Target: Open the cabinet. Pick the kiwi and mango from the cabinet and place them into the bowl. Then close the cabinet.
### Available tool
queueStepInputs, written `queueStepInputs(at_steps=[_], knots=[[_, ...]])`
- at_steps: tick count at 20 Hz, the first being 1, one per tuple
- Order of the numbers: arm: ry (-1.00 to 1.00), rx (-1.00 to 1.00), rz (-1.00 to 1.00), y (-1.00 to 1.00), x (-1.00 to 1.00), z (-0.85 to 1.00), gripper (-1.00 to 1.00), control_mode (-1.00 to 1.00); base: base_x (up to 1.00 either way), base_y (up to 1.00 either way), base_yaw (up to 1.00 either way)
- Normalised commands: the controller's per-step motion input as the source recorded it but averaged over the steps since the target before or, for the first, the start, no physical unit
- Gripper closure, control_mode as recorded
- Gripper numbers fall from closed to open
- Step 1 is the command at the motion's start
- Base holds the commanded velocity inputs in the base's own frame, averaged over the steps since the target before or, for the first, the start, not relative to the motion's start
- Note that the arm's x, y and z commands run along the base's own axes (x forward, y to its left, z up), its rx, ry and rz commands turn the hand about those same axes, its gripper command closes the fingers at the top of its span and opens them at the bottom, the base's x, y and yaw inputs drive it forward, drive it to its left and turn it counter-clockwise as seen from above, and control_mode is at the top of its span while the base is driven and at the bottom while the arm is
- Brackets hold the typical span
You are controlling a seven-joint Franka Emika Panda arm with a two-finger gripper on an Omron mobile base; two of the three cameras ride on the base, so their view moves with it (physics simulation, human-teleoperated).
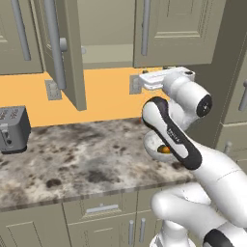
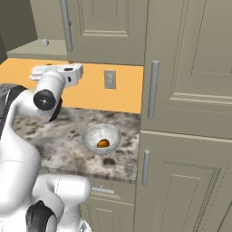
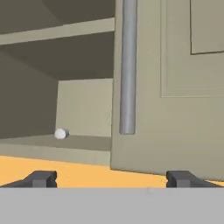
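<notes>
The bowl [image 1: 155,144] and counter [image 1: 72,159] are overlooked from behind at both sides; the cabinet [image 3: 175,87] is faced closely by the hand view.

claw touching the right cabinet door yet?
Apart. In the hand view the claw is open; orange wall shows between its fingertips and the cabinet door's bottom edge.

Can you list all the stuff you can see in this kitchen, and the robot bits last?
Grey-beige two-door wall cabinet: one, left door swung open, right door shut.
Small white ball: one, on the cabinet floor.
Whitish speckled bowl: one, on the counter.
Small round orange-brown mango: one, inside the bowl.
Grey toaster: one, counter's left end.
Brown speckled stone counter: one, below the cabinet.
Wall sockets: two, grey, on the orange wall.
Tool: one, dark fingertips apart, facing the cabinet's shut door.
</notes>
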Motion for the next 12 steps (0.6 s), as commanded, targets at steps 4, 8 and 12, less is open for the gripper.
queueStepInputs(at_steps=[4,8,12], knots=[[0.52,-0.13,-0.05,0.05,-1.0,0.79,-1.0,-1.0,0.0,0.0,0.0],[0.47,-0.13,-0.02,0.0,-1.0,0.98,-1.0,-1.0,0.0,0.0,0.0],[0.16,-0.19,0.03,0.21,-1.0,0.18,-1.0,-1.0,0.0,0.0,0.0]])
